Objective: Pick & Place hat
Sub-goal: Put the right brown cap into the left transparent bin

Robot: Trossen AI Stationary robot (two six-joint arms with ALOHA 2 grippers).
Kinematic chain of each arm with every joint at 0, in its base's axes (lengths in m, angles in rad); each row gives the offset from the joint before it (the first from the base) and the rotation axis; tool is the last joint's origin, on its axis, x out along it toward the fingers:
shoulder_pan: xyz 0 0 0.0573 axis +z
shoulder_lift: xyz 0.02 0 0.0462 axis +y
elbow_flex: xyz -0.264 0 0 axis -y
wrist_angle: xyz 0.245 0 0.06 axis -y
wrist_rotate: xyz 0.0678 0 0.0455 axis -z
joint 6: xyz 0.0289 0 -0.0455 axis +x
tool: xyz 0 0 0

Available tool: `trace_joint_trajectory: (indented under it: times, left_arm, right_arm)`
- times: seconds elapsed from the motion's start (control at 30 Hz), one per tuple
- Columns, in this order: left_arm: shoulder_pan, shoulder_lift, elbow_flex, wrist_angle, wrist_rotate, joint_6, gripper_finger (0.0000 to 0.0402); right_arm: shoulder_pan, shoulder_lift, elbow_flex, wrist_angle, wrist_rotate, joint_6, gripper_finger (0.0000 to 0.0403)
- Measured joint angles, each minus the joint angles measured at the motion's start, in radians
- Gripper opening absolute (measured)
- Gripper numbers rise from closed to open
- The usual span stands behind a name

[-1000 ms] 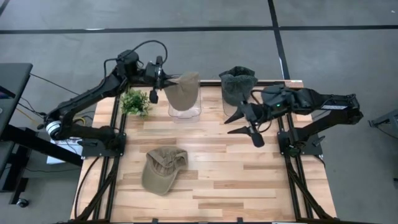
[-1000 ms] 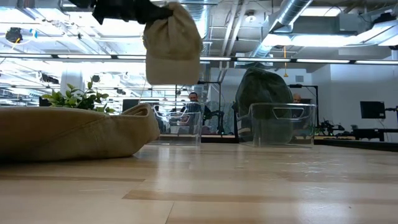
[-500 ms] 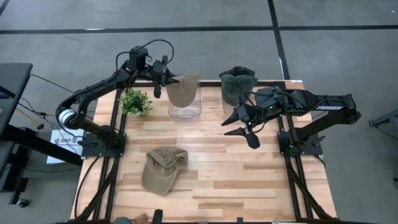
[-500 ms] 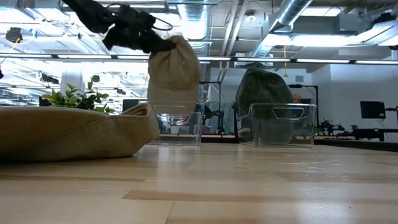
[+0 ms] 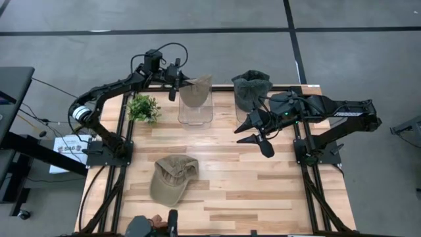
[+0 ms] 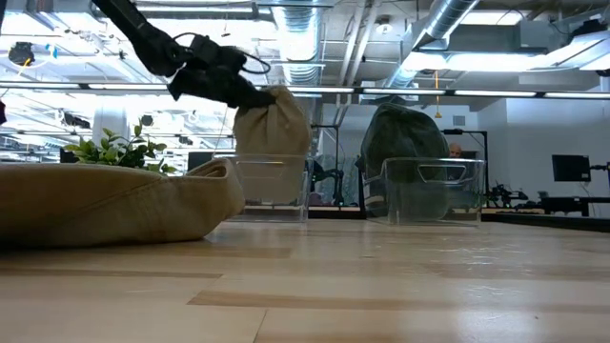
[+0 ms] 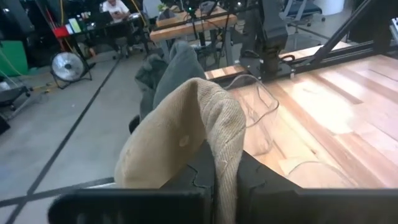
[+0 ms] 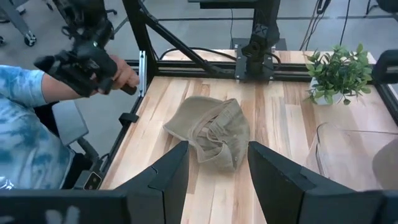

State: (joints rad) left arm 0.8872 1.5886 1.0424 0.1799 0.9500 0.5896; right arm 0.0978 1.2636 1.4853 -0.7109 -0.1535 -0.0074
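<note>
The tan hat [image 5: 196,91] hangs over the clear bin [image 5: 195,116] at the table's 12 o'clock edge, its brim dipping into the bin, pinched at one edge by the left gripper [image 5: 182,82], whose fingers are pressed tight on the fabric. At 3 o'clock of that bin, a dark green hat [image 5: 251,89] sits in a second clear bin [image 5: 248,113]. The right gripper [image 5: 255,130] hovers beside that second bin with fingers spread and holding nothing, while a second tan hat [image 5: 171,178] lies flat toward the table's 7 o'clock side.
</note>
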Motion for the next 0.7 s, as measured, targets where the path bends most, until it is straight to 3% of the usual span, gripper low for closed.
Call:
trace_joint_trajectory:
  times: [0.27,0.7]
  left_arm:
    - [-0.009,0.082,0.000,0.066,0.000,-0.004,0.0015]
    - [-0.012,0.087,0.000,0.110,-0.042,-0.003,0.0026]
  right_arm:
    - [0.000,0.000,0.000,0.000,0.000,-0.026,0.0154]
    - [0.000,0.000,0.000,0.000,0.000,-0.027,0.0154]
